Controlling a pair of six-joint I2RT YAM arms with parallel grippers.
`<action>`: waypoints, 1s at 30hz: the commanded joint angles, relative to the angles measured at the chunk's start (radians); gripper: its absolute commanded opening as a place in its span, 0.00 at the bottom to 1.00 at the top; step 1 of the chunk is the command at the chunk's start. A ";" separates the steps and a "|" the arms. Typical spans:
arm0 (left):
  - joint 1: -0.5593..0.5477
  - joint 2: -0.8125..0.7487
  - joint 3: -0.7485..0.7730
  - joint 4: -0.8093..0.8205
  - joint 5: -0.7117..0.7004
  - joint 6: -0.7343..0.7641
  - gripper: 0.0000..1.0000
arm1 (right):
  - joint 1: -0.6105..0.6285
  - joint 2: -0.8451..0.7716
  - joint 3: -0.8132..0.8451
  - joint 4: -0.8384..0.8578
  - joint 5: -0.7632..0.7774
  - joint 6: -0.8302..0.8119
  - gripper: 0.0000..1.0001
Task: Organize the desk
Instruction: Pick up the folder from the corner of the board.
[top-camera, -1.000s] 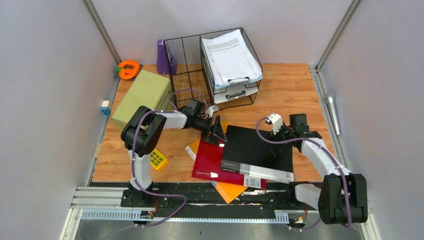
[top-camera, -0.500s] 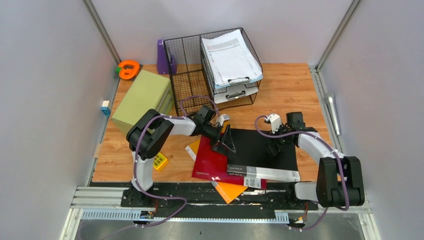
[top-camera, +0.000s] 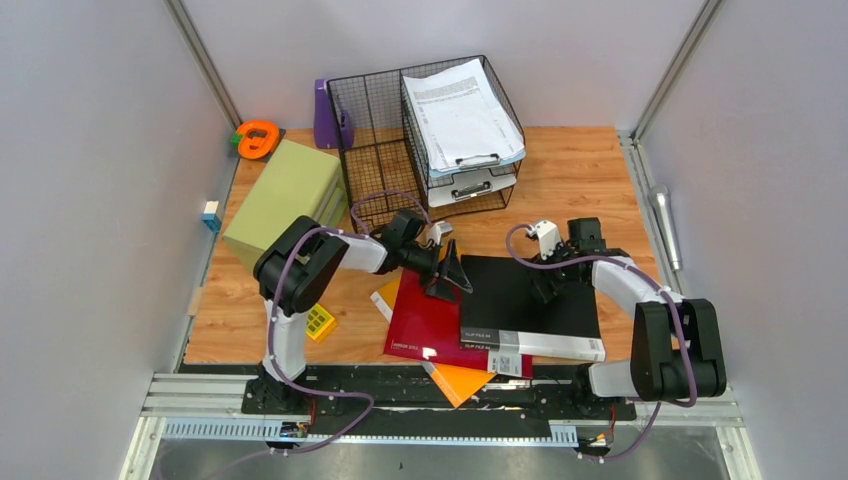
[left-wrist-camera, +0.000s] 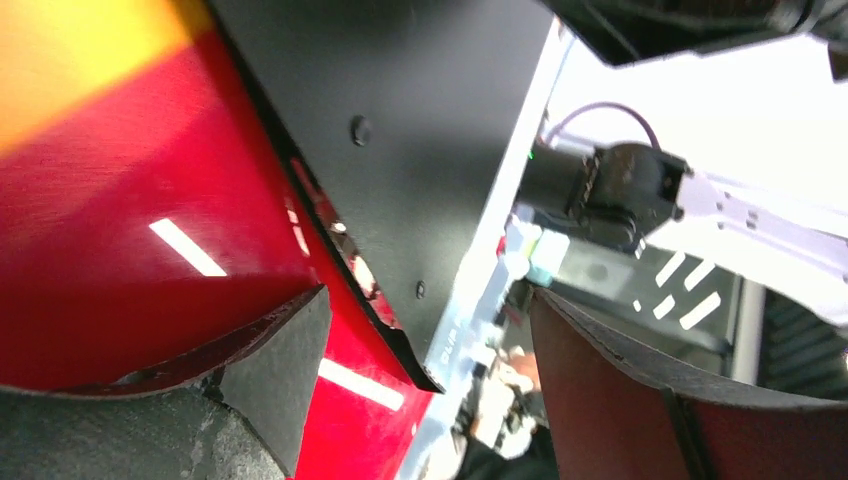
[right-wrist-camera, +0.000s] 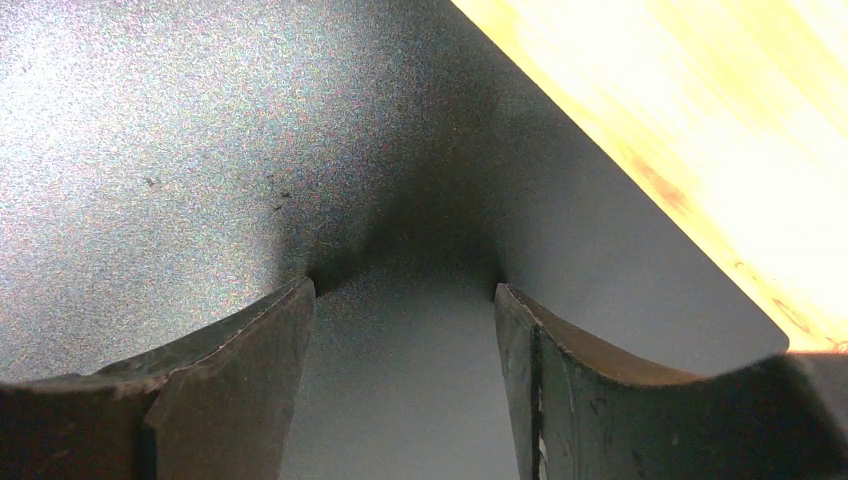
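On the desk (top-camera: 580, 170), a black folder (top-camera: 500, 295) overlaps a red folder (top-camera: 425, 320)
left gripper (top-camera: 448, 278) spread wide astride the black folder's corner; right gripper (top-camera: 545, 290) parted, fingertips down on its cover

A black folder (top-camera: 520, 290) lies partly over a red folder (top-camera: 425, 320), which covers an orange folder (top-camera: 462, 382). A grey-and-white label strip (top-camera: 530, 343) runs along the black folder's near edge. Behind them stand a wire basket (top-camera: 352, 150) and a tray (top-camera: 478, 196) topped with papers (top-camera: 460, 110). At the left are a green box (top-camera: 285, 190), an orange tape dispenser (top-camera: 257, 138), a purple holder (top-camera: 325, 115), a yellow block (top-camera: 317, 320) and a blue-and-white block (top-camera: 211, 214). A silver cylinder (top-camera: 665, 225) lies by the right wall.
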 joint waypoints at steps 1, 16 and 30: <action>0.045 -0.082 -0.015 -0.089 -0.277 0.102 0.82 | 0.007 0.043 -0.024 -0.059 0.022 0.030 0.66; -0.017 0.022 0.067 -0.098 -0.288 0.051 0.82 | 0.007 0.070 -0.016 -0.059 0.026 0.037 0.66; -0.043 0.152 0.055 0.406 -0.145 -0.230 0.71 | 0.031 0.124 -0.011 -0.061 0.038 0.040 0.62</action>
